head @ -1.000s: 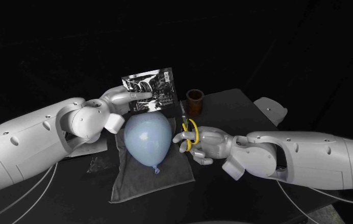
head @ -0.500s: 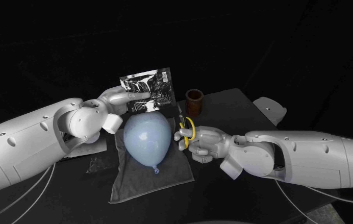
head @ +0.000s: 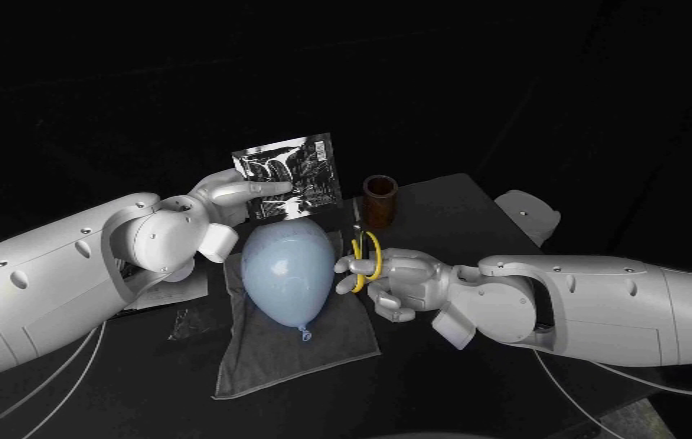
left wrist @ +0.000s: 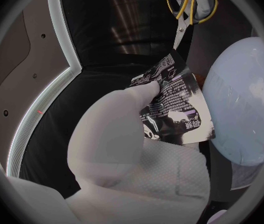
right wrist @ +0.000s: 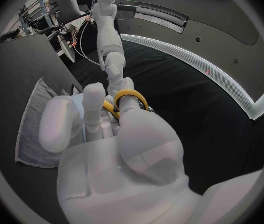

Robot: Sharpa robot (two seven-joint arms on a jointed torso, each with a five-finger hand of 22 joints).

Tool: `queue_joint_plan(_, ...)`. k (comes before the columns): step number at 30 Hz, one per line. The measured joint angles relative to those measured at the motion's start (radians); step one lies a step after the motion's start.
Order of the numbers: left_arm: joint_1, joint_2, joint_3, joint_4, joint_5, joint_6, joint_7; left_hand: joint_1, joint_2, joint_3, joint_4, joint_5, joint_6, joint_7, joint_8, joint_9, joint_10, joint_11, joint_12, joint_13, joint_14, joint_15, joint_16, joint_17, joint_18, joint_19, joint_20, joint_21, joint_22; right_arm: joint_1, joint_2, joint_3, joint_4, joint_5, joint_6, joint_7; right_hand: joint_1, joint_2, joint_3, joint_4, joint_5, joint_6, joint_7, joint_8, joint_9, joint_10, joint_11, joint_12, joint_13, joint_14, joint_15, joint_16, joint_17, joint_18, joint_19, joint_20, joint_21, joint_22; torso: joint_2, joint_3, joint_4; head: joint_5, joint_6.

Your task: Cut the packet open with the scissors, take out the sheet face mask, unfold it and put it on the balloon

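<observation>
Head view gives us the cutting step, with no cut made yet. Our left hand pinches the packet upright just above the far end of the balloon. Our right hand, just to the right of the balloon, grasps the scissors by their yellow loops, with the blades pointing up toward the packet's lower right corner. The balloon lies on a grey cloth.

From the left wrist we see the blade tips close to the packet's edge, but we cannot tell whether they touch it or whether the blades are parted.

We judge that the next move needs the blades opened and the packet's edge fed between them. The cut should take a thin strip near the edge so the mask inside is spared, and the tips must stay clear of the balloon.

Against a second ago, our right hand has barely moved the scissors. The packet above the balloon has hardly shifted, and the balloon has not moved.
</observation>
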Motion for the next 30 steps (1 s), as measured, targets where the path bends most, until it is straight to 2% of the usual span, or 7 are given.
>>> queue_joint_plan(3, 0.000, -0.001, 0.000, 0.000, 0.000, 0.000, 0.000, 0.000, 0.000, 0.000, 0.000, 0.000, 0.000, 0.000, 0.000, 0.000, 0.000, 0.000, 0.000, 0.000, 0.000, 0.000, 0.000, 0.000, 0.000, 0.003, 0.003, 0.000, 0.000, -0.002, 0.002, 0.000, -0.007, 0.009, 0.004, 0.006, 0.060, -0.026, 0.120, -0.005, 0.014, 0.093, 0.012, -0.029, -0.083, 0.035, 0.036, -0.001, -0.058, 0.069, -0.011, 0.084, 0.121, -0.027, -0.002, -0.011, 0.151, 0.049, 0.000, 0.0002, -0.0002, 0.000, 0.000)
queue_joint_plan(5, 0.000, -0.002, 0.000, 0.000, 0.000, -0.001, 0.000, 0.000, 0.000, 0.000, 0.000, 0.000, 0.000, 0.000, 0.000, 0.000, 0.000, 0.000, 0.000, 0.000, 0.000, 0.000, 0.000, 0.000, 0.000, 0.003, 0.003, 0.000, 0.000, -0.003, 0.003, 0.000, -0.010, 0.014, 0.003, 0.009, 0.078, -0.044, 0.175, -0.012, 0.035, 0.171, 0.018, -0.035, -0.122, 0.042, 0.042, 0.020, -0.065, 0.083, -0.022, 0.101, 0.157, -0.032, -0.002, -0.025, 0.188, 0.054, 0.000, 0.0005, -0.0006, 0.001, 0.000)
queue_joint_plan(10, 0.000, -0.006, 0.000, 0.000, -0.001, -0.002, 0.000, 0.000, 0.000, 0.000, 0.000, 0.000, -0.002, -0.002, 0.000, 0.000, 0.000, 0.000, 0.000, 0.000, 0.000, 0.000, 0.000, 0.000, -0.001, 0.003, 0.003, 0.000, 0.000, -0.004, 0.005, 0.001, -0.020, 0.027, -0.007, 0.017, 0.098, -0.051, 0.219, -0.014, 0.032, 0.282, 0.011, 0.015, -0.142, 0.042, 0.043, 0.101, 0.055, 0.105, -0.044, 0.141, 0.247, -0.042, 0.000, -0.044, 0.241, 0.055, 0.000, 0.0012, -0.0012, 0.002, 0.001)
queue_joint_plan(16, 0.000, -0.009, 0.000, 0.001, -0.001, -0.004, 0.000, -0.001, -0.001, 0.000, 0.000, 0.000, -0.002, -0.002, 0.000, 0.000, 0.000, 0.000, 0.000, 0.000, 0.000, 0.000, 0.000, 0.000, -0.001, 0.003, 0.003, 0.000, 0.000, -0.006, 0.008, 0.002, -0.026, 0.032, -0.025, 0.018, 0.092, -0.049, 0.263, -0.013, 0.031, 0.285, -0.018, 0.165, -0.052, 0.042, 0.043, 0.105, 0.771, 0.142, -0.057, 0.357, 0.449, -0.064, -0.002, -0.057, 0.333, 0.055, 0.000, 0.0011, -0.0013, 0.002, 0.000)
queue_joint_plan(22, 0.000, -0.011, 0.000, 0.001, -0.002, -0.008, 0.000, -0.001, -0.001, 0.000, 0.000, 0.000, -0.002, -0.002, 0.000, 0.000, 0.000, 0.000, 0.000, 0.000, 0.000, 0.000, 0.000, 0.000, -0.002, 0.003, 0.003, 0.000, 0.000, -0.009, 0.009, 0.002, -0.032, 0.030, -0.048, 0.016, 0.013, -0.070, 0.300, -0.012, 0.010, 0.233, -0.027, 0.310, 0.062, 0.042, 0.043, 0.300, 0.871, 0.146, -0.060, 0.519, 0.463, -0.063, -0.001, -0.057, 0.340, 0.055, 0.000, 0.0011, -0.0014, 0.002, 0.000)
queue_joint_plan(26, 0.000, -0.013, 0.000, 0.001, -0.002, -0.010, 0.000, -0.001, -0.001, 0.002, -0.002, 0.000, -0.003, -0.003, -0.001, 0.000, 0.000, 0.000, 0.000, 0.000, 0.000, 0.000, 0.000, 0.000, -0.002, 0.003, 0.003, 0.000, 0.000, -0.010, 0.010, 0.002, -0.036, 0.030, -0.059, 0.015, -0.012, -0.057, 0.316, -0.009, 0.003, 0.222, -0.026, 0.322, 0.075, 0.042, 0.043, 0.338, 0.893, 0.146, -0.060, 0.532, 0.467, -0.064, -0.002, -0.057, 0.340, 0.054, 0.000, 0.0011, -0.0013, 0.002, 0.001)
queue_joint_plan(30, 0.000, -0.013, 0.000, 0.001, -0.003, -0.012, 0.000, -0.001, -0.001, 0.003, -0.003, 0.000, -0.003, -0.003, -0.001, 0.000, 0.000, 0.000, 0.000, 0.000, 0.000, 0.000, 0.000, 0.001, -0.002, 0.003, 0.003, 0.000, 0.000, -0.010, 0.012, 0.002, -0.041, 0.034, -0.061, 0.017, -0.021, -0.057, 0.408, -0.005, 0.003, 0.209, -0.027, 0.222, 0.006, 0.038, 0.046, 0.358, 0.909, 0.146, -0.060, 0.506, 0.467, -0.063, -0.002, -0.057, 0.340, 0.054, 0.000, 0.0012, -0.0012, 0.002, 0.002)
